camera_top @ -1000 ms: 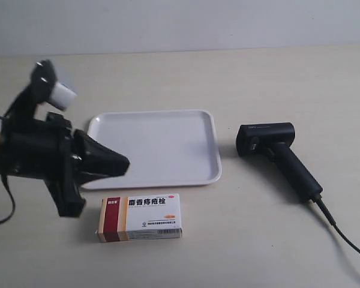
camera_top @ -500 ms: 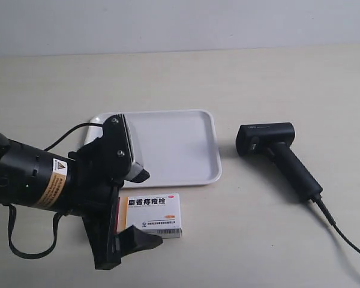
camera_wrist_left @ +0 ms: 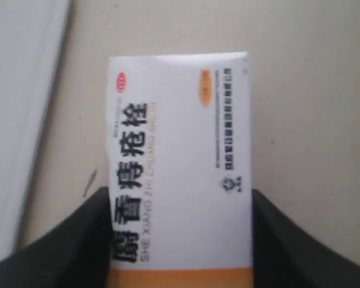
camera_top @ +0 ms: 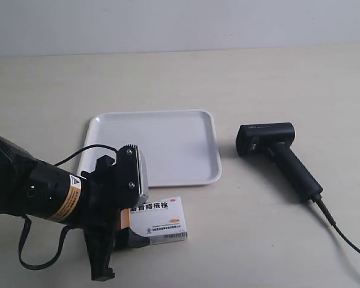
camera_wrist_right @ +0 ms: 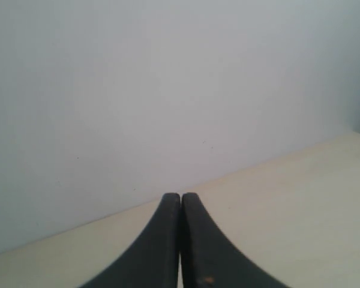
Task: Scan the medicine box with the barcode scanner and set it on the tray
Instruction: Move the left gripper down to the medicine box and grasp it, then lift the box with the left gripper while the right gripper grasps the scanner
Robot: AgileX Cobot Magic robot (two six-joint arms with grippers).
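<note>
Table [camera_top: 240, 78]: pale and smooth, with a light wall behind.
Medicine box [camera_top: 161, 221]: sat just beside the tray [camera_top: 168, 138], not on it.
Left gripper [camera_wrist_left: 180, 195]: black fingers pressed on both long sides of the box, holding it.
Right gripper [camera_wrist_right: 180, 207]: fingers squeezed together, holding nothing.
Barcode scanner [camera_top: 276, 153]: lay on the table, well apart from the box.

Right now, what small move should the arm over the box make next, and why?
Probably lift the medicine box slightly: the left fingers seem pressed against both its long sides, yet it lies on the table beside the tray, and the barcode scanner sits untouched.
</note>
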